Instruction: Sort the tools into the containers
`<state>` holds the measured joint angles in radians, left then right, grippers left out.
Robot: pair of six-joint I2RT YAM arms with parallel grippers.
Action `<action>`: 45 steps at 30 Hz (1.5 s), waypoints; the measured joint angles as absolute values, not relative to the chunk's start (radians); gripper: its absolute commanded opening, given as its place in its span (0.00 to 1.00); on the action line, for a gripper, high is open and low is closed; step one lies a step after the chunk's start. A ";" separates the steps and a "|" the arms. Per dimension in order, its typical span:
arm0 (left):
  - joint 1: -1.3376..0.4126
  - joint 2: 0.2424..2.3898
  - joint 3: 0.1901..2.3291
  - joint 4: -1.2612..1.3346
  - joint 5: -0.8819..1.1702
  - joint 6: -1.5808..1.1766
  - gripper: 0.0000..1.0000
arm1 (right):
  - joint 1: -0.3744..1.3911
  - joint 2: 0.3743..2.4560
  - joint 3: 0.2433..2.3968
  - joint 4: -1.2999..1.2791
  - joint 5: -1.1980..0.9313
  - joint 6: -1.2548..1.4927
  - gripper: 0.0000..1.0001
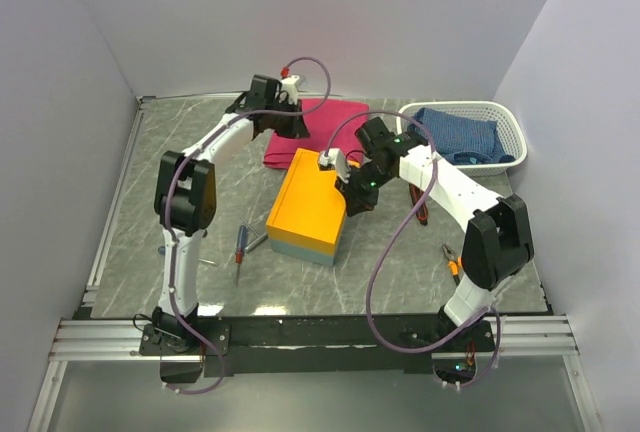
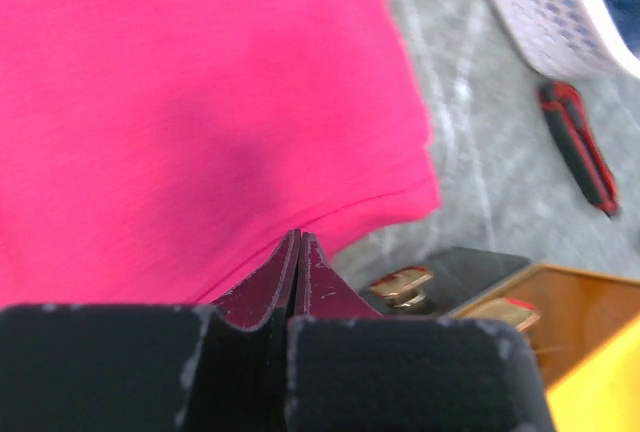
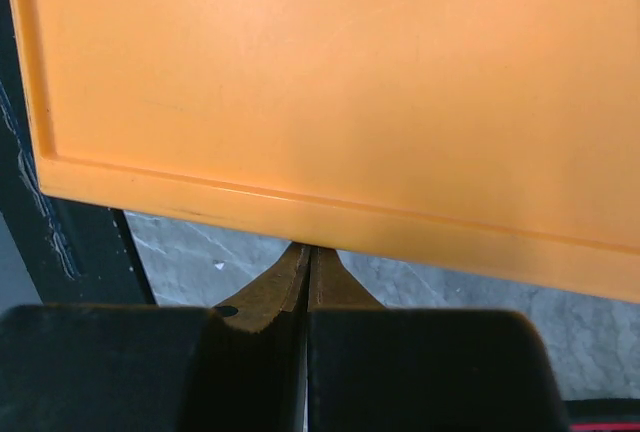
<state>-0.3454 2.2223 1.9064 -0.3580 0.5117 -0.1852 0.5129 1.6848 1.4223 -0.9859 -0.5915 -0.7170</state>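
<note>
The box with the orange-yellow top [image 1: 308,210] stands mid-table, its lid down. My right gripper [image 1: 350,204] is shut and empty, its tips [image 3: 310,249] touching the lid's edge [image 3: 330,222] at the box's right side. My left gripper [image 1: 298,130] is shut and empty, low over the pink cloth [image 2: 200,102]. A blue-and-red-handled screwdriver [image 1: 240,252] lies left of the box beside a thin grey tool [image 1: 256,243]. Small orange-handled pliers [image 1: 452,260] lie at the right. A red-and-black tool lies below the white slotted basket [image 1: 515,137]. The wrench is out of view.
The pink folded cloth [image 1: 315,132] lies behind the box. The blue cloth [image 1: 460,137] fills the basket at the back right. A box corner with gold latches [image 2: 400,287] shows in the left wrist view. Grey walls close in the table on three sides.
</note>
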 measured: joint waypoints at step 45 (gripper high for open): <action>-0.331 1.087 0.770 -0.390 0.644 -0.423 0.01 | 0.274 1.983 1.648 -0.549 -0.751 -0.244 0.00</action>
